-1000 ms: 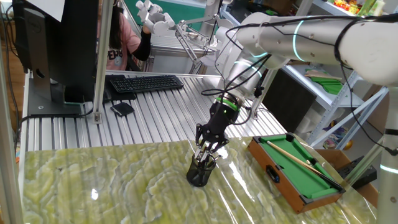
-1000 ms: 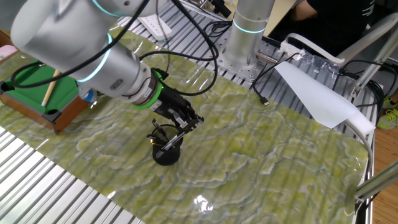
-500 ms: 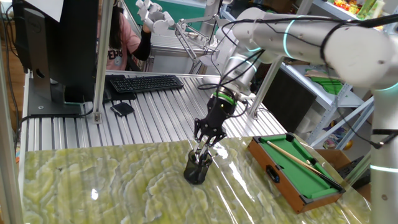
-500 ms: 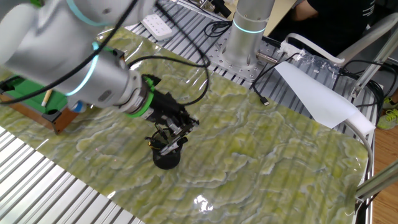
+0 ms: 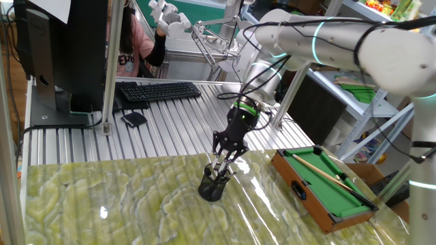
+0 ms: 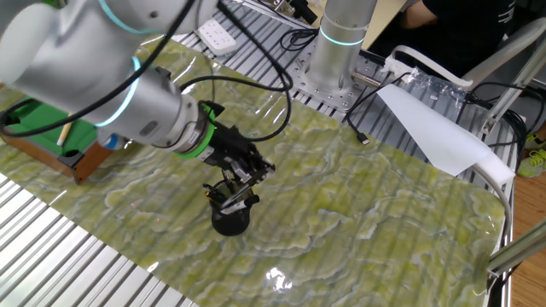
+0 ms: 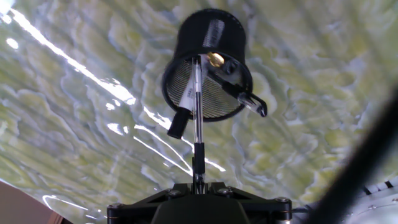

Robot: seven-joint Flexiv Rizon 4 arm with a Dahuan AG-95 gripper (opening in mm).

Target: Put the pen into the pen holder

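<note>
The gripper [image 7: 198, 184] pinches the pen [image 7: 196, 112], whose far end sits inside the pen holder [image 7: 209, 46]; the hand view shows this, plus two other pens. A toy pool table [image 5: 325, 184] stands to the right.

arm [image 5: 320, 41]: reaching down-forward | wrist tilted steeply | jaws: pinched nearly closed

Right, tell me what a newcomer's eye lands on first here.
The gripper in the middle of the green marbled table, shut on the pen with its tip already inside the pen holder. In the hand view other dark pens lean out over the mesh rim. Next, the toy pool table at the table's edge.
</note>
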